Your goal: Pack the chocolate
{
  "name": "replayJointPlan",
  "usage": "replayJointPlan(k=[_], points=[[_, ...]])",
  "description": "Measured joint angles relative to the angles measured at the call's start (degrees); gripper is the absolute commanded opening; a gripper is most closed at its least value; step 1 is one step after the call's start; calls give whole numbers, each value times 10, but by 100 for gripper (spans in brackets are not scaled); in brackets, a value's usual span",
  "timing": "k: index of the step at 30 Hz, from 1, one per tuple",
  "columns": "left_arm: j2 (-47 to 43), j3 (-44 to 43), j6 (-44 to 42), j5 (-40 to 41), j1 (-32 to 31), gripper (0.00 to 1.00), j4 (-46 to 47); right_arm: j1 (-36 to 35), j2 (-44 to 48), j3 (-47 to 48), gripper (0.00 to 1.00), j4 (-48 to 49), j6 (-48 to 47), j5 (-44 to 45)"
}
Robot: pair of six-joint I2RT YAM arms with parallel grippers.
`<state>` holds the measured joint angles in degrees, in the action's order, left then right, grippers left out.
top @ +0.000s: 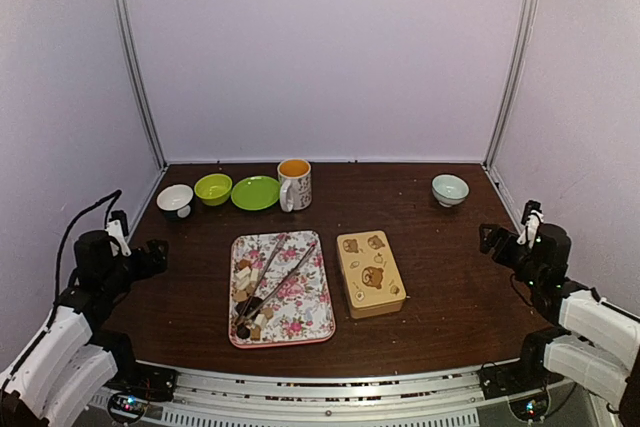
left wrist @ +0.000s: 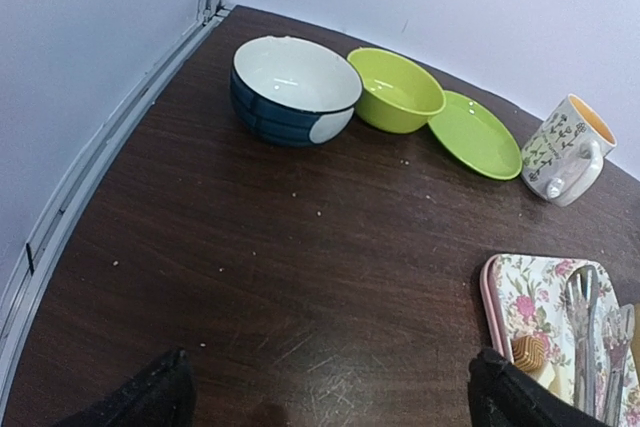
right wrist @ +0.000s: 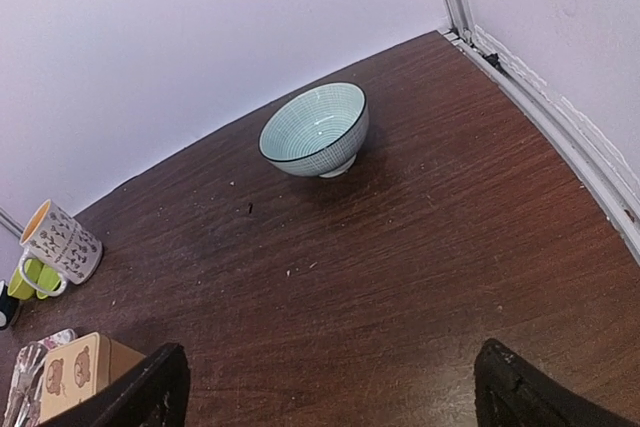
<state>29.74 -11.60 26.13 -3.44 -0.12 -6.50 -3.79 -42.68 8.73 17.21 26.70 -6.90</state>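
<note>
The chocolate (top: pixel 245 287), small dark and pale pieces, lies on the left side of a floral tray (top: pixel 305 312) at the table's middle. Metal tongs (top: pixel 275 272) lie across the tray. A closed tan tin with bear pictures (top: pixel 370 273) sits right of the tray. My left gripper (top: pixel 155 255) is open and empty above the table's left edge, far from the tray. My right gripper (top: pixel 490 239) is open and empty at the right edge. In the left wrist view the tray (left wrist: pixel 510 292), a few chocolates and the tongs (left wrist: pixel 590 322) show at the right.
At the back left stand a blue-and-white bowl (top: pixel 175 199), a green bowl (top: pixel 213 188), a green saucer (top: pixel 255 193) and a patterned mug (top: pixel 294 184). A pale teal bowl (top: pixel 450 189) sits at the back right. Walls enclose the table on three sides.
</note>
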Motion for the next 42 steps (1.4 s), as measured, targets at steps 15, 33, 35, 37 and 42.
replayJointPlan(k=[15,33,35,37,42], points=[[122,-36,32,-127,0,97,58,-90,-125,186,99,-121,17,-129],[216,-143,146,-194,-166,95,82,-255,-321,297,90,-166,75,-149],[227,-145,159,-188,-184,95,82,-263,-334,301,90,-165,78,-150],[242,-151,171,-179,-220,95,82,-273,-349,303,89,-164,82,-150],[309,-186,197,-148,-322,94,90,-297,-386,303,84,-159,89,-154]])
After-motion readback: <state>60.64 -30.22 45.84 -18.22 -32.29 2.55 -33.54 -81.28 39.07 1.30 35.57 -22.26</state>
